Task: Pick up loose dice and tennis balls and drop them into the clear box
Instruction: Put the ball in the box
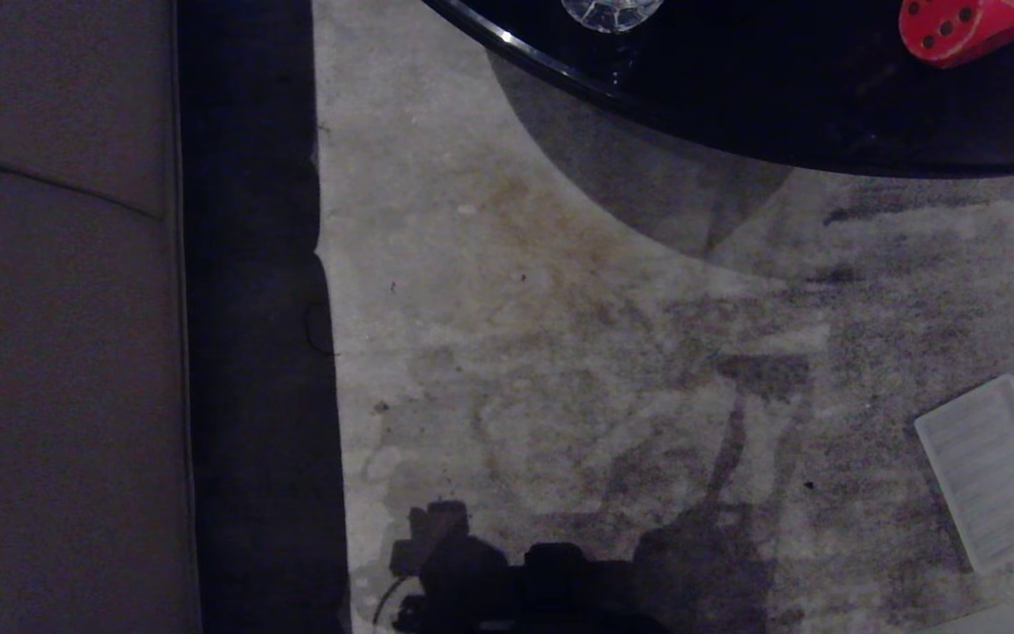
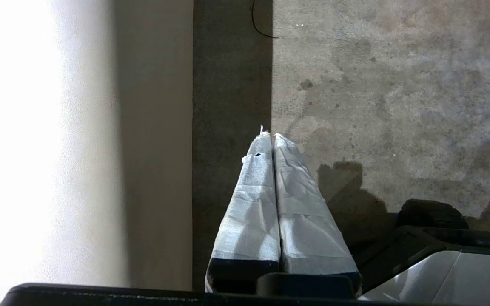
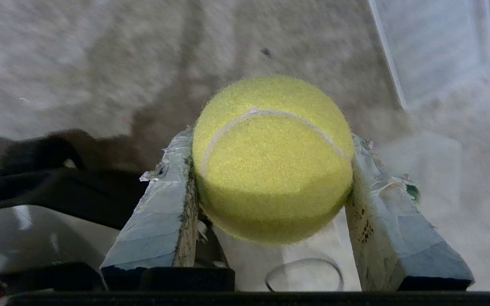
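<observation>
head view: we see a red die with dark dots [image 1: 969, 28] on a round glossy black table [image 1: 736, 114], and a clear whitish plastic box [image 1: 991, 471] on the stained grey carpet [image 1: 560, 352] at our right; no arm is in view. left wrist view: our left gripper [image 2: 272, 135] hangs over carpet beside a beige sofa [image 2: 100, 148], taped fingers pressed together, empty. right wrist view: our right gripper [image 3: 270, 140] clamps a fuzzy yellow-green tennis ball [image 3: 272, 157] above carpet, near the box's edge.

No words, brands or numbers can be read — the only markings are dark pips on the red rounded-corner die [image 1: 969, 28] on the black round table [image 1: 736, 114].
</observation>
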